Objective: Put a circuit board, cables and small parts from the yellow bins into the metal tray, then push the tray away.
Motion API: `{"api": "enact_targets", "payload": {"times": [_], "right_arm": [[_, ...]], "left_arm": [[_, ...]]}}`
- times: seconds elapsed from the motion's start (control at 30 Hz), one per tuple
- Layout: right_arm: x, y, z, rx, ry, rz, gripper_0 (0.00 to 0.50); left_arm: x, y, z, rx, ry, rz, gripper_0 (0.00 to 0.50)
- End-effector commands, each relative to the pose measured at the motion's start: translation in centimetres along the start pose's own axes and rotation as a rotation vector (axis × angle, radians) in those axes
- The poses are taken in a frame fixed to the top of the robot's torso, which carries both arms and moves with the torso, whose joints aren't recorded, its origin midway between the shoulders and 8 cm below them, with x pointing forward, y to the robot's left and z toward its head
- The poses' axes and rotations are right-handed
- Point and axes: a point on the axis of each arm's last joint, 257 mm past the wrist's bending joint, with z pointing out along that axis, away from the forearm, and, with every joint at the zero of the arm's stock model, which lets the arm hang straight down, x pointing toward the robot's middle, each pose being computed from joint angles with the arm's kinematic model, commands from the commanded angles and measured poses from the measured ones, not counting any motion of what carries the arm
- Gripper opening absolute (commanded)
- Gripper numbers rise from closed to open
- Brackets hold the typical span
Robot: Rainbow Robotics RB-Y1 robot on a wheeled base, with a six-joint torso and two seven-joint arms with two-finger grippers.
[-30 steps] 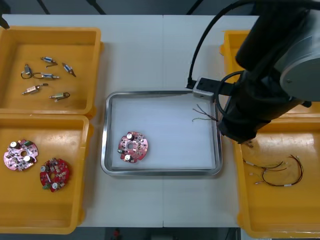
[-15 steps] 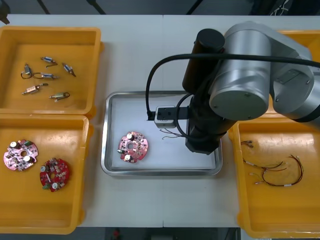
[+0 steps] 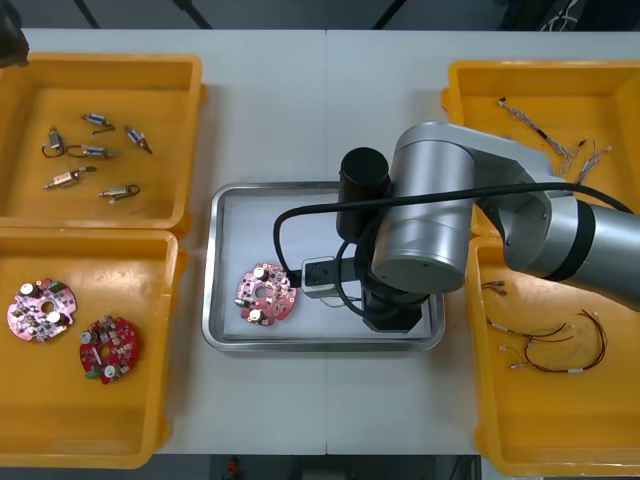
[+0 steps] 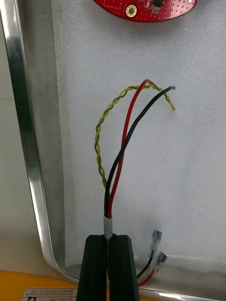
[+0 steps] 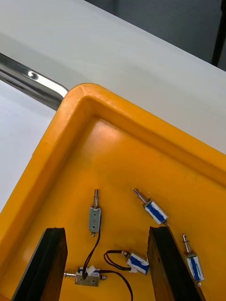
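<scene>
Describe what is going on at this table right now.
The right hand, shut on a bundle of cables, holds it over the metal tray, near the red circuit board lying inside. The left hand hovers open above small metal parts in a yellow bin. The tray sits between the bins, not yet pushed away.

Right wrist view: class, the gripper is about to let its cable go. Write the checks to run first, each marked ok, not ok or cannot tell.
1. Right gripper shut on the cable: ok.
2. Cable inside the tray: ok.
3. Cable apart from the board: ok.
4. Cable resting on the tray floor: cannot tell.
5. Left gripper open over its bin, away from the tray: ok.
</scene>
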Motion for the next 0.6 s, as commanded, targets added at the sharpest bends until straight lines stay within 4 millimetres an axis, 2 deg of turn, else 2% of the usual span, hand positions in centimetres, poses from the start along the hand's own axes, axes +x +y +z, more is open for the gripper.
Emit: {"api": "enact_targets", "payload": {"times": [0.03, 0.3, 0.6], "right_arm": [[-1.8, -0.3, 0.4, 0.024, -0.021, -0.042, 0.0], [-1.9, 0.0, 1.9, 0.044, -0.031, -0.041, 0.0], [-1.1, 0.5, 3.5, 0.045, -0.027, -0.033, 0.0]], "left_arm": [[-1.6, -2.4, 0.1, 0.03, -0.052, 0.047, 0.5], [-0.4, -2.0, 2.9, 0.014, -0.066, 0.072, 0.5], [1.0, -1.6, 4.7, 0.008, -0.049, 0.064, 0.5]]}}
